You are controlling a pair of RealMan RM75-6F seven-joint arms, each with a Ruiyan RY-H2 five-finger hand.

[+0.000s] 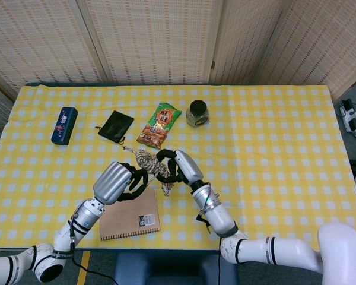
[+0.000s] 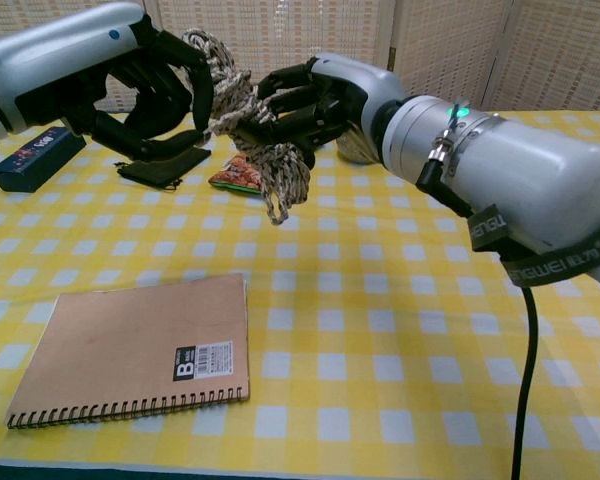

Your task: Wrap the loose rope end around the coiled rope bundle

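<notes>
Rope bundle sits above the counter in the head view, between both robot hands, near the notebook. The loose end is hard to make out there. Chest view shows more: the right robot hand grips the bundle, the left robot hand curls its fingers beside it, grip unclear.

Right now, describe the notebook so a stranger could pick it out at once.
On the yellow checked table, look at the near edge, just under the left hand. The notebook lies flat there: plain brown cover, spiral binding, a small barcode label, the only brown thing on the cloth.
</notes>
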